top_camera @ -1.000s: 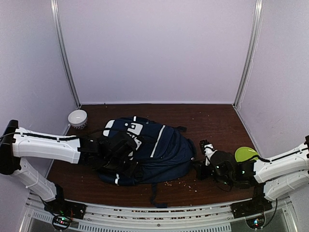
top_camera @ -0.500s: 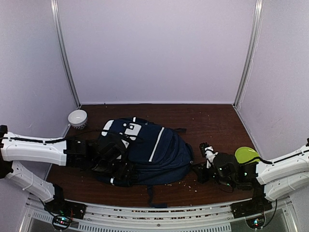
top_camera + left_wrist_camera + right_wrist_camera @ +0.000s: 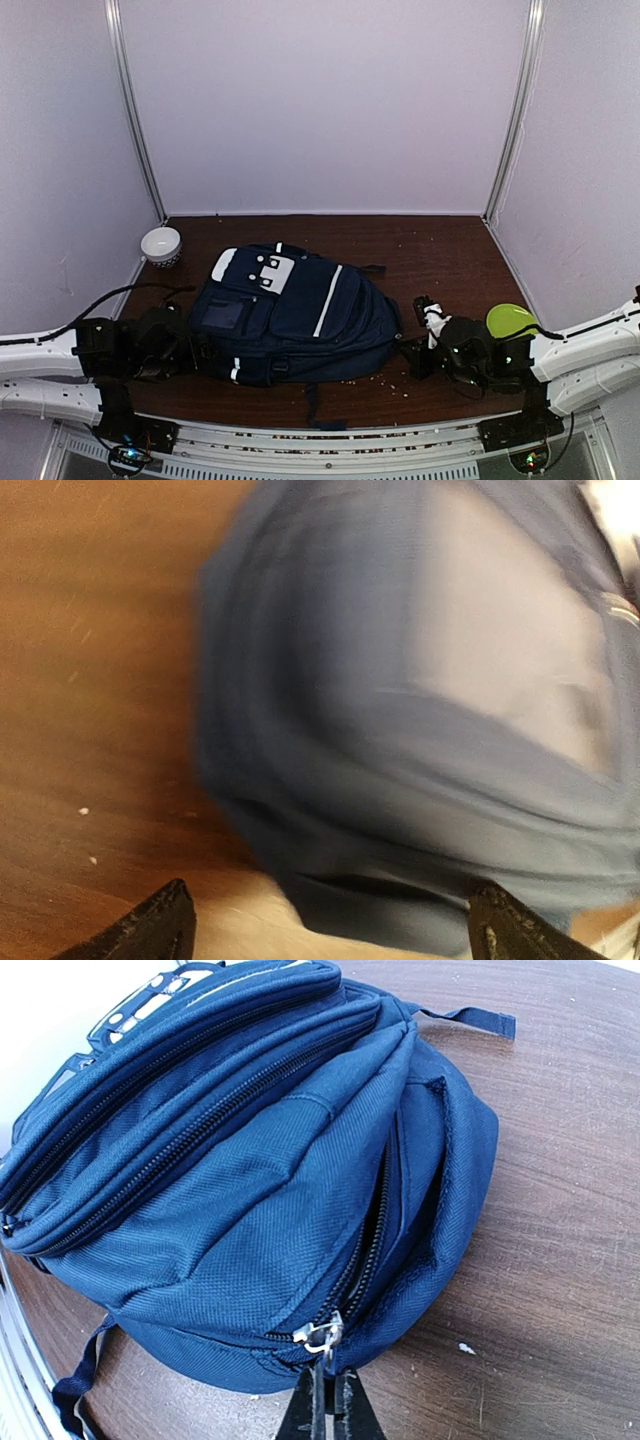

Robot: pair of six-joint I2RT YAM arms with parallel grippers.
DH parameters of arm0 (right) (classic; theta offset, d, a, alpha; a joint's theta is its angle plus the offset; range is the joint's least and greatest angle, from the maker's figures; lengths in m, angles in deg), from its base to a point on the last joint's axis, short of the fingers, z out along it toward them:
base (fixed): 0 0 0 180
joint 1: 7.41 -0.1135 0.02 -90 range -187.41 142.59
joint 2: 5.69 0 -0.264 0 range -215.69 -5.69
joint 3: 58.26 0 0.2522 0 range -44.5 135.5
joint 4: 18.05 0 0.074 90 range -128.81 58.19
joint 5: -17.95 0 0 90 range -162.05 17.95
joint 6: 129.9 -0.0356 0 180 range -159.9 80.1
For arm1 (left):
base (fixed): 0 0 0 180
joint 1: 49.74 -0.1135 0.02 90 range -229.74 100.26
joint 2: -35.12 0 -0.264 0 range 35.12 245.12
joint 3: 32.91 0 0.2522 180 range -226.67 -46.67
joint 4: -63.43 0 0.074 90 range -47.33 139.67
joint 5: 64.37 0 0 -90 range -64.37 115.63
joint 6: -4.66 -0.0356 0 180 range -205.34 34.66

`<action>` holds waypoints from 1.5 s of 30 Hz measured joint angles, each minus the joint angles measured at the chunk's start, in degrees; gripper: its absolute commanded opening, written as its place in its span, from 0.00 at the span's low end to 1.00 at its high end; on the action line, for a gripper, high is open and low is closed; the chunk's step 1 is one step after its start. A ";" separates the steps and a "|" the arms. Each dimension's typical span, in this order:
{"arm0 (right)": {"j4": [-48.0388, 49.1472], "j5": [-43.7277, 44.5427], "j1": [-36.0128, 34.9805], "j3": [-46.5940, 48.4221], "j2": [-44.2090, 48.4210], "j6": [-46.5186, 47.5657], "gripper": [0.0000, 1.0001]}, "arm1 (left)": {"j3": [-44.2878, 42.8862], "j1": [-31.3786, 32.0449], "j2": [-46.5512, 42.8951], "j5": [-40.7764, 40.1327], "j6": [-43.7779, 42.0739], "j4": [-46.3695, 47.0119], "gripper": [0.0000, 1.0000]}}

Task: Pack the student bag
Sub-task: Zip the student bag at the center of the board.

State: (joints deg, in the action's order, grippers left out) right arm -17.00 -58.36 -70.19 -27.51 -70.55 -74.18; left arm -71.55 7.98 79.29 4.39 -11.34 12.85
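The student bag [image 3: 300, 310], navy with white stripe trim and a white buckled patch, lies flat in the middle of the brown table. Seen from the right wrist, its side zipper [image 3: 372, 1222] stands partly open. My right gripper [image 3: 328, 1385] is shut on the metal zipper pull [image 3: 322, 1336] at the bag's right end, which in the top view is at the gripper [image 3: 410, 358]. My left gripper [image 3: 196, 352] sits low at the bag's left edge, open. In the blurred left wrist view, its fingertips [image 3: 160, 930] stand wide apart with the bag [image 3: 420, 710] just ahead and nothing held.
A white bowl [image 3: 160, 244] stands at the back left corner. A lime-green object [image 3: 510, 318] lies behind my right arm. Crumbs are scattered along the table's front. Pale walls enclose the table on three sides.
My left arm has pulled back leftward off the bag's top, and its gripper has opened. The bag has settled flatter. The right gripper stays on the zipper pull.
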 measured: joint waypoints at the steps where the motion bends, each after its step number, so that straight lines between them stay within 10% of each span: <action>1: 0.02 -0.04 0.00 -0.02 0.00 0.02 0.00 | 1.75 -2.01 -0.17 1.07 0.70 1.07 0.92; 14: -0.96 0.98 -1.44 -0.04 0.02 -0.68 0.00 | -18.16 -18.97 38.03 19.17 -15.91 17.70 0.53; 28: -0.68 3.93 -0.50 9.55 -12.90 0.24 0.00 | -61.66 -27.15 72.78 33.22 -31.69 24.26 0.56; 36: 0.46 2.78 0.57 13.51 -17.38 0.87 0.00 | -57.37 -27.74 65.40 26.91 -39.74 23.37 0.89; 45: 1.33 1.57 1.22 13.51 -17.46 0.90 0.00 | -44.57 -9.44 43.19 18.75 -38.05 27.58 0.88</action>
State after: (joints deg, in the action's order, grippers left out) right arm -15.67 -56.79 -68.97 -14.00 -88.02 -73.29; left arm -116.12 -1.47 122.47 23.14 -49.40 40.43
